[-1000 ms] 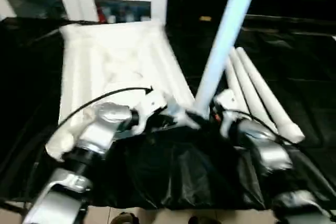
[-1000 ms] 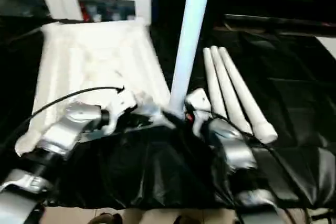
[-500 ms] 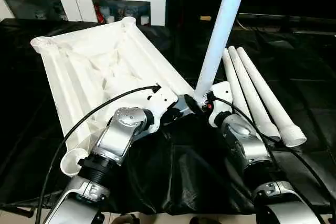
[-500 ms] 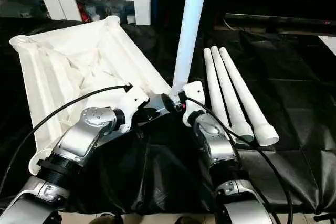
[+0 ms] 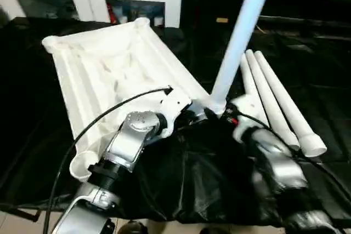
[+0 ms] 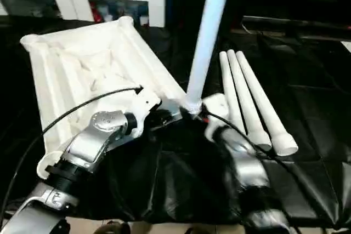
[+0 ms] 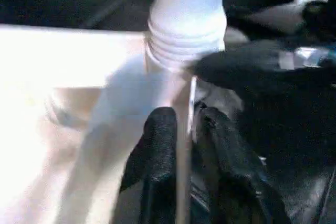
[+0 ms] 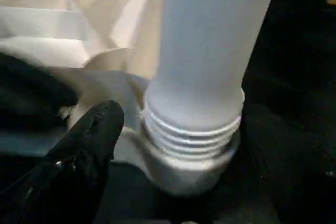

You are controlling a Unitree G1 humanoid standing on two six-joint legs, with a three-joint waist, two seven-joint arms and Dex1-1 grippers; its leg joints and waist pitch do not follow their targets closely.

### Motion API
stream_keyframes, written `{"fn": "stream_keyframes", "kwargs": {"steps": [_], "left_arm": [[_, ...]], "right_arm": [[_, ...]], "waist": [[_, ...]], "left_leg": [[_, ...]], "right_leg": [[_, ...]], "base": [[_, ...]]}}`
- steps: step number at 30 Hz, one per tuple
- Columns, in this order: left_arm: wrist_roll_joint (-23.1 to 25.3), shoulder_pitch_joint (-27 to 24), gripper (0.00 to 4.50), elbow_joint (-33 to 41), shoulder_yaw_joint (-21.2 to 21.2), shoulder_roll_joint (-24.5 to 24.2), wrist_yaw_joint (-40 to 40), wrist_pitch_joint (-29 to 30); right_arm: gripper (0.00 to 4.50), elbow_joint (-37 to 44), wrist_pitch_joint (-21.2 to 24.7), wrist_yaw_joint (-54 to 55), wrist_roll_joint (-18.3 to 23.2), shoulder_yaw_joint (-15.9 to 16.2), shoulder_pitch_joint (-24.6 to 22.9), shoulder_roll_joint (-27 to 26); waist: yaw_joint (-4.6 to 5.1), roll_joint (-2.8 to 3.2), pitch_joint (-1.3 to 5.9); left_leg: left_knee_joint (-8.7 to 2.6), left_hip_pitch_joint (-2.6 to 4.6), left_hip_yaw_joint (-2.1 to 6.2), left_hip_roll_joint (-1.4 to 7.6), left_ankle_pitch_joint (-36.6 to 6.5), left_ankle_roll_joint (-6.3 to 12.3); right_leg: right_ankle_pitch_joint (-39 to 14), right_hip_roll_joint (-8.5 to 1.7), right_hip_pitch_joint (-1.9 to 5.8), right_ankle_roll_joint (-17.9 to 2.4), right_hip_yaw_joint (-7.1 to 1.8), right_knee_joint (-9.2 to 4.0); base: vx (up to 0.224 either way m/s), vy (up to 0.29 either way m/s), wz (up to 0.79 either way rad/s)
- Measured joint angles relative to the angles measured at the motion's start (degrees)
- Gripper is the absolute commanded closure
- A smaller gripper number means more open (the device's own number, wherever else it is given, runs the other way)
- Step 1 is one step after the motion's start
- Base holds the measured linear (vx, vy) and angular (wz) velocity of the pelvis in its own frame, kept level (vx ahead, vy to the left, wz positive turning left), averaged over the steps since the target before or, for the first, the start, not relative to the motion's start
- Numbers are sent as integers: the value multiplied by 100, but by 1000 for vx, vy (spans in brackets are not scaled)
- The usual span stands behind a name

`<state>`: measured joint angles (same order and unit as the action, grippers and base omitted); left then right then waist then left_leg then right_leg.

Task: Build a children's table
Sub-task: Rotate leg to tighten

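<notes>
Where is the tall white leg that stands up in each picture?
Left eye view: standing leg rises right of centre from the tabletop's near corner.
Right eye view: the leg is at the middle.
Left wrist view: its ribbed base is up top.
Right wrist view: the base is central.
Shared landmark: corner socket.

Head pair high, wrist cameras close in

Both eye views look forward and down over the forearms; each wrist view sits very near the upright leg [image 5: 239,36], sharing its threaded end at the corner socket [image 8: 181,169].
</notes>
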<state>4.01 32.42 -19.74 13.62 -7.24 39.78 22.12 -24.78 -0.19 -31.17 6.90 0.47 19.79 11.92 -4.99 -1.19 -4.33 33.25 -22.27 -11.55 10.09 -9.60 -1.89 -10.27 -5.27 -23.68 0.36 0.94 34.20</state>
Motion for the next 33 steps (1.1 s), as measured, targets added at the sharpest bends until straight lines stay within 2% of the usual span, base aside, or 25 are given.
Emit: {"fn": "stream_keyframes", "kwargs": {"steps": [7, 10, 12, 15, 17, 18, 21, 26, 30, 33], "left_arm": [[-67, 100, 348, 214, -256, -310, -18, 14], [-118, 177, 348, 257, -567, -583, -170, 71], [-88, 296, 348, 250, -831, -880, -384, 108], [88, 429, 348, 257, -1102, -1366, -663, 205], [268, 413, 348, 280, -1151, -1657, -796, 365], [375, 378, 366, 281, -1180, -1811, -837, 478], [485, 182, 384, 309, -1249, -2026, -899, 682], [688, -74, 431, -9, -991, -2419, -814, 732], [732, -175, 450, -150, -679, -2435, -535, 611], [830, -181, 450, -138, -512, -2528, -339, 602]], "right_arm": [[50, 667, 291, -618, 271, 0, -256, 402], [50, 1040, 524, -913, 402, 11, -424, 627], [50, 1326, 724, -1151, 459, 130, -565, 785], [50, 1623, 981, -1311, 431, 476, -745, 833], [50, 1643, 1136, -1251, 312, 658, -783, 726], [68, 1602, 1225, -1139, 215, 723, -781, 611], [86, 1303, 1384, -765, -20, 793, -655, 411], [131, 799, 1776, -206, -268, 914, -168, 140], [165, 373, 1733, 3, -421, 942, 117, 44], [184, 71, 1666, 75, -528, 968, 283, -32]], "waist": [[-16, 0, 0], [-14, -1, 0], [-9, -4, 2], [1, -8, 5], [2, -14, 7], [0, -19, 7], [-11, -52, 16], [-18, -104, 30], [-49, -122, 39], [-20, -136, 49]], "left_leg": [[40, -1, 6, 4, -14, -25], [45, -1, 8, 4, -14, -24], [47, -2, 13, 5, -14, -25], [47, 0, 15, 11, -13, -25], [47, 0, 15, 11, -13, -26], [48, -4, 15, 11, -13, -27], [55, -11, 12, 9, -13, -27], [66, -21, 14, 8, -13, -27], [66, -25, 13, 7, -13, -28], [67, -18, 13, 7, -9, -34]], "right_leg": [[5, 0, 5, 5, -1, 27], [10, 0, 7, 6, -1, 29], [23, 2, 5, 29, 0, 28], [22, 7, 4, 32, 1, 30], [21, 7, 3, 34, 0, 30], [21, 7, -1, 34, 0, 30], [21, 4, -2, 34, -1, 29], [22, 3, -1, 32, -2, 31], [22, 0, 2, 32, -4, 34], [22, 0, -1, 33, -5, 52]], "base": [[0, 0, 0], [0, 0, 0], [0, 0, 0], [0, 0, 0], [0, 0, 0], [0, 0, 0], [0, 0, 0], [0, 0, 0], [0, 0, 0], [0, 0, 0]]}}
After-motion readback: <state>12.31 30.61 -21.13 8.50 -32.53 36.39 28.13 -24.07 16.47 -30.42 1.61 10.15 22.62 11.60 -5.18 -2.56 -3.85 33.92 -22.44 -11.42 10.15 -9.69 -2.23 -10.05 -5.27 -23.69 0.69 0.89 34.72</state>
